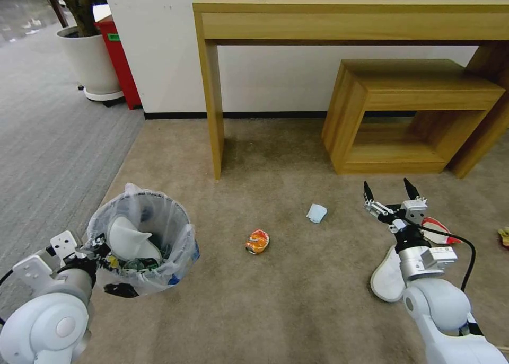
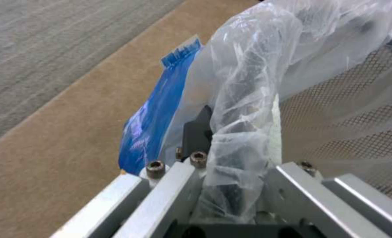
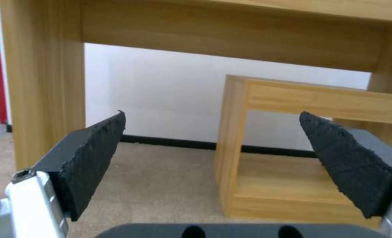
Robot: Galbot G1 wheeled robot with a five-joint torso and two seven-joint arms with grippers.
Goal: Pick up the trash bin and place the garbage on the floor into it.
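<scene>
The left gripper (image 1: 101,252) clamps the rim of the trash bin (image 1: 146,242), a light, bag-lined mesh basket held over the floor (image 1: 297,295). The right gripper (image 1: 389,192) hovers, jaws spread. Several pieces remain, including: crushed can (image 1: 257,241), soft mask (image 1: 316,213), floppy slipper (image 1: 386,276), red wrapper (image 1: 437,231); pinching their edges looks safest.

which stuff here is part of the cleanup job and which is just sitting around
Job: trash bin held by left hand; crushed can, light-blue mask, white slipper on the floor; open right hand.

Just there: wooden table, wooden stool, potted plant.
</scene>
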